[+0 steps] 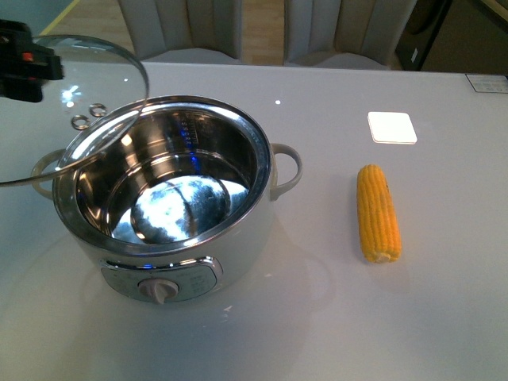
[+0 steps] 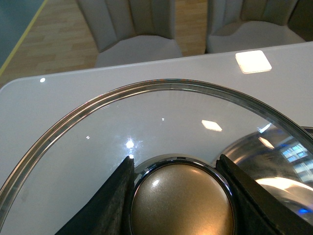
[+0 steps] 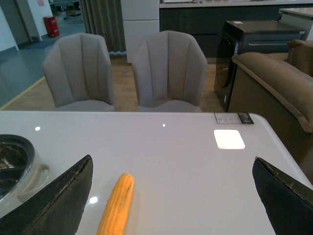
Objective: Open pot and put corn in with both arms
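Plainly the shiny pot sits uncovered, left pincer clamping the lid, right pincer spread.

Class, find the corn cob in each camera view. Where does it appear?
Front view: corn cob lies right of the pot, apart from it.
Left wrist view: not in it.
Right wrist view: corn cob lies beside the pot's handle, apart from it.
Shared landmark: white square reflection, in all three views.

One pot, one glass lid, one corn, one white square reflection, two chairs.
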Controlling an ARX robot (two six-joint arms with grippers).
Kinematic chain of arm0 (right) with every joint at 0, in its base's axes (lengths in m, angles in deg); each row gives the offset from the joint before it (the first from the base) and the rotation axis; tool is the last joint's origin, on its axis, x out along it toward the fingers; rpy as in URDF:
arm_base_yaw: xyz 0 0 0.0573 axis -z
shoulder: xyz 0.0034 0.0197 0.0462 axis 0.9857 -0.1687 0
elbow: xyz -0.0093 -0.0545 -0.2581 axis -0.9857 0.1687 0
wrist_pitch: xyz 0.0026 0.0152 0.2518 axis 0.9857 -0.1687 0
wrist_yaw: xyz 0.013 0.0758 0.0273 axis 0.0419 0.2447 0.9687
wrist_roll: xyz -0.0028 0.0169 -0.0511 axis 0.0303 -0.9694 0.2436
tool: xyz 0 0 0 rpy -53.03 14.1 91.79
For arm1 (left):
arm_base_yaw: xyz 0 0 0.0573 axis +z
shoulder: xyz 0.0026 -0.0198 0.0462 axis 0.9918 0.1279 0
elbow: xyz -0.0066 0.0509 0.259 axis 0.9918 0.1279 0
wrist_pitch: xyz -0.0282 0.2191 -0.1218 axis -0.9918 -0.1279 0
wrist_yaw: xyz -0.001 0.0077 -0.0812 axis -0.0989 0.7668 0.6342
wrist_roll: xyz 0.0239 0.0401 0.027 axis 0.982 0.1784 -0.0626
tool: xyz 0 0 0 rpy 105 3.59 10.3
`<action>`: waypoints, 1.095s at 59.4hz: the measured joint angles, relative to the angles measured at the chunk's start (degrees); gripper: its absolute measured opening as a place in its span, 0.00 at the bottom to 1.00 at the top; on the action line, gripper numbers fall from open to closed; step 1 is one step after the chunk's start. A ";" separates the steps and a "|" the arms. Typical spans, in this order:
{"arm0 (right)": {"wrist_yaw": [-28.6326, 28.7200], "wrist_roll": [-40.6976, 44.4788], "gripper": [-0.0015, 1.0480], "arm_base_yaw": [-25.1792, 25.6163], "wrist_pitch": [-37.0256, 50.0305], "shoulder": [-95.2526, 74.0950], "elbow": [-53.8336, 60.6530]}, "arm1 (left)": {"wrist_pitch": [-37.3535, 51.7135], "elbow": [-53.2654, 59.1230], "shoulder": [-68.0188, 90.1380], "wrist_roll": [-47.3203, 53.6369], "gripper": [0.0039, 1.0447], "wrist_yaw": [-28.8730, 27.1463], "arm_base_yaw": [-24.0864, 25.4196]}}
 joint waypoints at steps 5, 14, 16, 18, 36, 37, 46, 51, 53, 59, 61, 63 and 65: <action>0.00 0.00 0.92 0.00 0.00 0.00 0.00 | 0.44 0.09 0.00 0.00 0.42 0.15 2.82; 0.00 0.00 0.92 0.00 0.00 0.00 0.00 | 1.42 0.66 0.02 0.04 0.42 0.17 7.87; 0.00 0.00 0.92 0.00 0.00 0.00 0.00 | 1.73 0.85 0.11 0.09 0.42 0.17 8.76; 0.00 0.00 0.92 0.00 0.00 0.00 0.00 | 2.05 0.98 0.28 0.26 0.42 0.15 9.57; 0.02 0.00 0.92 0.00 0.00 0.00 0.00 | 6.71 1.84 5.88 1.51 0.42 0.24 13.77; 0.00 0.00 0.92 0.00 0.00 0.00 0.00 | 7.17 1.97 6.32 1.53 0.42 0.31 13.90; 0.00 0.00 0.92 0.00 0.00 0.00 0.00 | 10.32 2.25 9.94 1.57 0.42 0.72 14.34; 0.00 0.00 0.92 0.00 0.00 0.00 0.00 | 12.37 2.25 11.87 0.02 0.42 1.68 14.60; 0.02 0.00 0.92 0.00 0.00 0.00 0.00 | 13.18 2.23 12.66 -0.50 0.42 1.77 14.71; 0.00 0.00 0.92 0.00 0.00 0.00 0.00 | 14.73 1.88 14.93 -3.26 0.42 2.60 15.32; 0.00 0.00 0.92 0.00 0.00 0.00 0.00 | 15.32 1.68 15.76 -4.37 0.42 2.86 15.76; 0.00 0.00 0.92 0.00 0.00 0.00 0.00 | 15.76 1.55 16.26 -4.96 0.42 3.08 16.15; 0.00 0.00 0.92 0.00 0.00 0.00 0.00 | 16.20 1.55 16.66 -5.44 0.42 3.17 16.70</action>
